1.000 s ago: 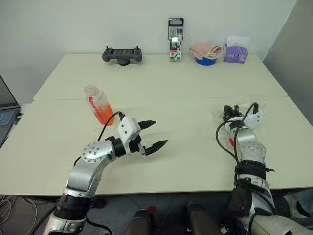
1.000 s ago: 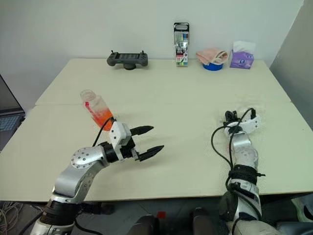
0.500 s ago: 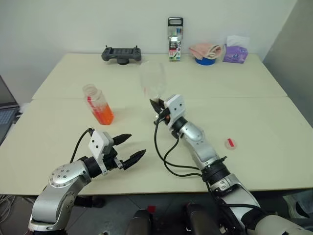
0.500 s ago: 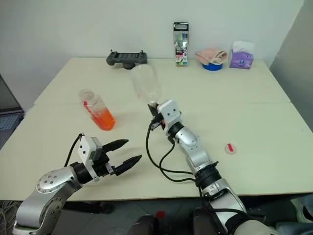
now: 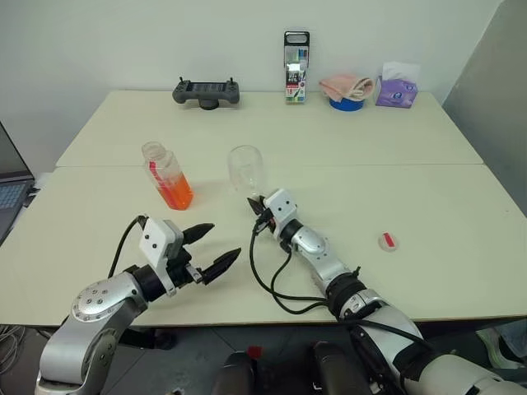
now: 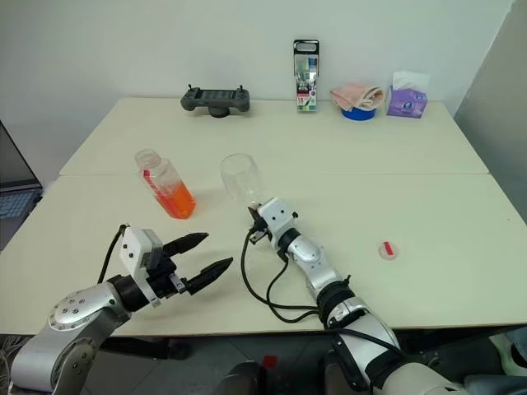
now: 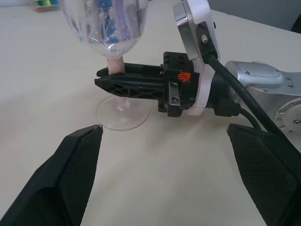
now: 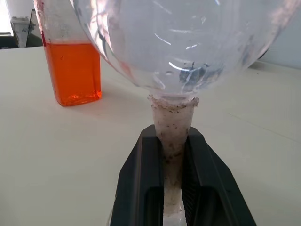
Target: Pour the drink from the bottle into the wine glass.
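Observation:
The wine glass (image 5: 247,168) stands upright at the table's middle, clear and with nothing in it, its round foot (image 7: 123,117) on the surface. My right gripper (image 5: 256,203) is shut on its thin stem (image 8: 172,127), just under the bowl. The bottle (image 5: 167,176) stands to the glass's left, uncapped, with the orange-red drink (image 8: 73,70) filling its lower half. Nearer the front edge, my left gripper (image 5: 224,240) is open and holds nothing, apart from both the bottle and the glass. Its fingers (image 7: 80,160) point toward the glass's foot.
A small red cap (image 5: 388,240) lies on the table to the right. Along the far edge stand a black game controller (image 5: 206,90), a box of markers (image 5: 296,66), a blue bowl with a cloth (image 5: 346,87) and a purple tissue pack (image 5: 396,87). A laptop (image 5: 8,181) sits at the far left.
My right arm swung from the table's right side to the middle with the wine glass, then lowered it to the surface. My left gripper drew back and to the left, staying open.

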